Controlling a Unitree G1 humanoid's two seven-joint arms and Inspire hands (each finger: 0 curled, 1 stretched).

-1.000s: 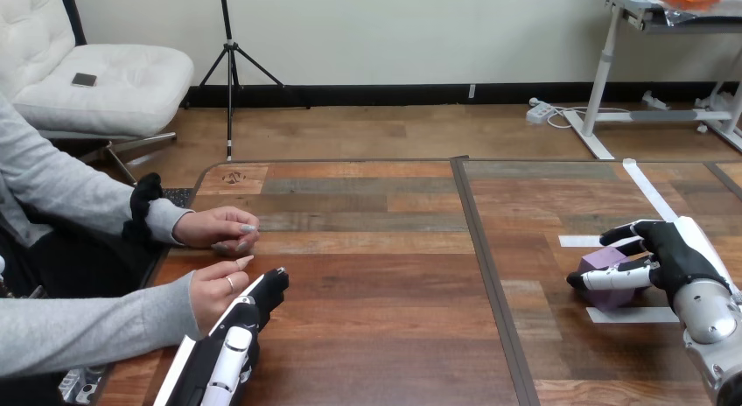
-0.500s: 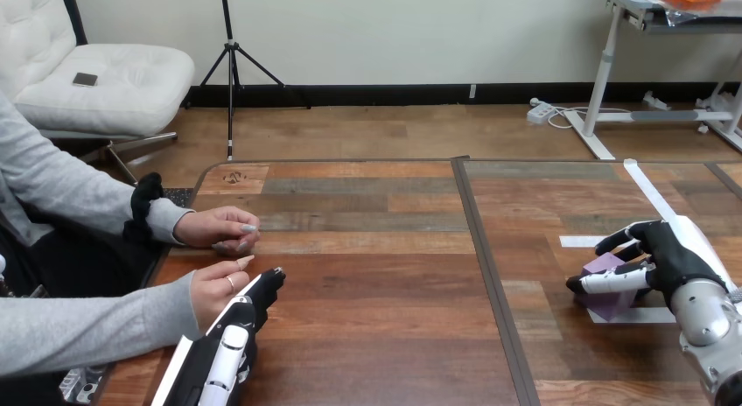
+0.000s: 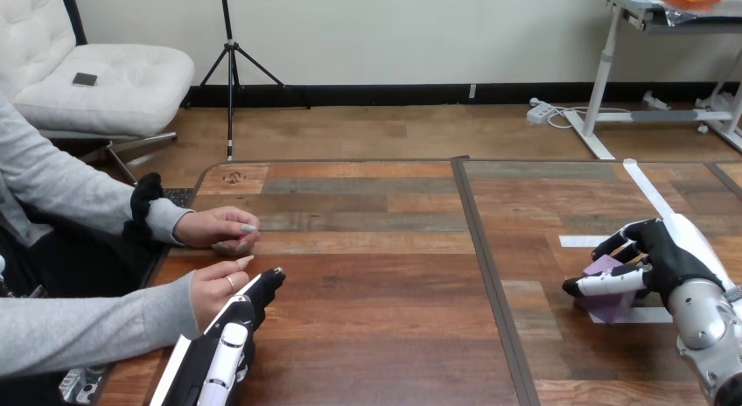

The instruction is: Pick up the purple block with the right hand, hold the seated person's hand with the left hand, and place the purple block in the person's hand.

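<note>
Plank table (image 3: pixel 376 275) — right hand (image 3: pixel 669 257) tight around purple block (image 3: pixel 605 267), left hand (image 3: pixel 229 336) straight-fingered beside person's near hand (image 3: pixel 214 290).

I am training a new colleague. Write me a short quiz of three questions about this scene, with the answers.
1. True or false: the right hand has its fingers curled round the purple block.
2. Which robot hand lies beside the person's nearer hand: A) left hand, B) right hand?
3. Fill in: the white tape strips lie on the ___.
Key: 1 true; 2 A; 3 table.
</note>
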